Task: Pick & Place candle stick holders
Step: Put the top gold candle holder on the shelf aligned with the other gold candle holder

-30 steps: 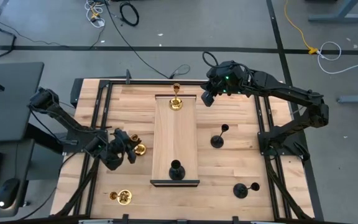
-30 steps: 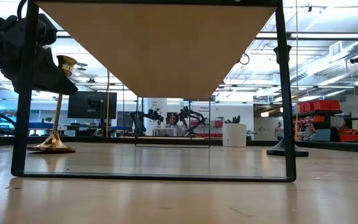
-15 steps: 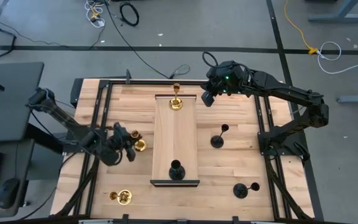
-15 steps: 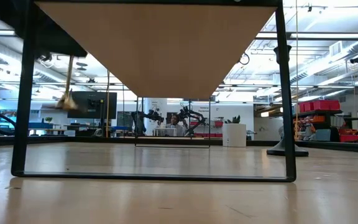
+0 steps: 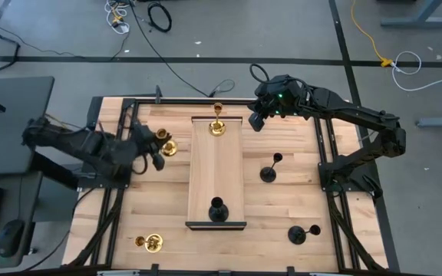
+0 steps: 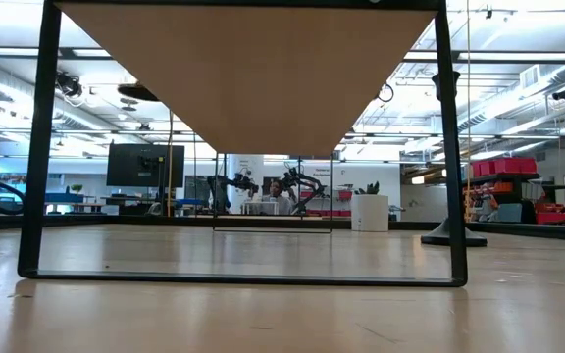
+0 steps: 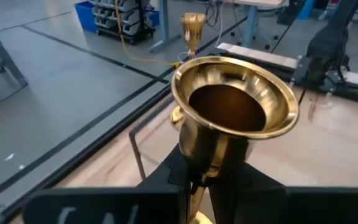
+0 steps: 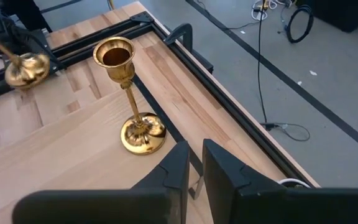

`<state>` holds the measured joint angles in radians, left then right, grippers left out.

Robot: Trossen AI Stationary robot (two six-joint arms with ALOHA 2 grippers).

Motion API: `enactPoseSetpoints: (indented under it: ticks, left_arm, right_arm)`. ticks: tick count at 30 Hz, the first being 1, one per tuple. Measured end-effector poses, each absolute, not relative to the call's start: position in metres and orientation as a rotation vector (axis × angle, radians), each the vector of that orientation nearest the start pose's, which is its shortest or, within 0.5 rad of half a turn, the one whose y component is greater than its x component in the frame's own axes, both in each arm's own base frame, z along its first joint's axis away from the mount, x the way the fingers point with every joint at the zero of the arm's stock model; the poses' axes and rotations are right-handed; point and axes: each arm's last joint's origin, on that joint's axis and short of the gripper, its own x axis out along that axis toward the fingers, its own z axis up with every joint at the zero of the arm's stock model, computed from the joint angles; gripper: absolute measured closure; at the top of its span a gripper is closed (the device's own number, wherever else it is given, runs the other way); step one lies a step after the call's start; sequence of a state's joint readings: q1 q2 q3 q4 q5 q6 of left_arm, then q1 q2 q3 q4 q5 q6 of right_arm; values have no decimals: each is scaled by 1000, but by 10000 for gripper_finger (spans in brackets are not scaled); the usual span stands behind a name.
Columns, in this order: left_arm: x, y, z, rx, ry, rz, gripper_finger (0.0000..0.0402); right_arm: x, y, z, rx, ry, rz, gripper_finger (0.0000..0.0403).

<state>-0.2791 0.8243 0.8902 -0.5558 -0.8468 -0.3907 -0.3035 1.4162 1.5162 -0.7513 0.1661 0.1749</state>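
The left claw (image 5: 156,146) is clamped on the thin stem of a shiny brass candle stick holder (image 5: 166,146) with a flared round base and a small top cup. It carries the holder clear of the pale wooden surface (image 5: 282,207), just beside the left edge of the long light-wood tray (image 5: 217,172) in the middle.

To do this step well, I would bring the holder over a bare part of the tray, well apart from the brass holder (image 5: 218,124) standing at its far end and the matte black holder (image 5: 217,208) at its near end. The stem should be upright before lowering, and the fingers should part only once the base sits flat (a flared base tips easily if dropped at a tilt).

The right claw (image 5: 255,120) waits by the tray's far end with its fingers nearly together and nothing between them.

The low view shows the tray's underside and frame; the carried holder is out of it. In the left wrist view the grip itself shows just below the cup, and part of the base can be seen. Whether the carried holder hangs upright or tilted is hard to tell from above.
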Motion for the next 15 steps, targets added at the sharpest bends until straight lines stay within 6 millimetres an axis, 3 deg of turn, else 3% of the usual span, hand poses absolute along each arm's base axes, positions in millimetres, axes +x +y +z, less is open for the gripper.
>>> enactPoseSetpoints:
  ticks: [15]
  left_arm:
    - [198, 53, 339, -119, 234, 531, 372]
  right_arm:
    - [279, -92, 391, 180, 615, -498, 355]
